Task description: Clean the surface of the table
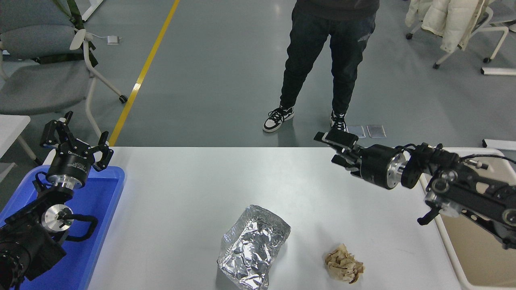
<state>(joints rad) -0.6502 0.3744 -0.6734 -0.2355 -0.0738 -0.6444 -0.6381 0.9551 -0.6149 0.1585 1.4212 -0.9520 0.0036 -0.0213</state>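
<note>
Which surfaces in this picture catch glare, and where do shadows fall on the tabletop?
Head view: the crumpled foil tray throws bright specular glints; the table surface shows only a soft sheen, with faint shadows beside the foil and the crumpled paper ball; the floor reflects overhead light at the top edge; everything is sharp except the moving right arm and gripper, which show motion blur.
</note>
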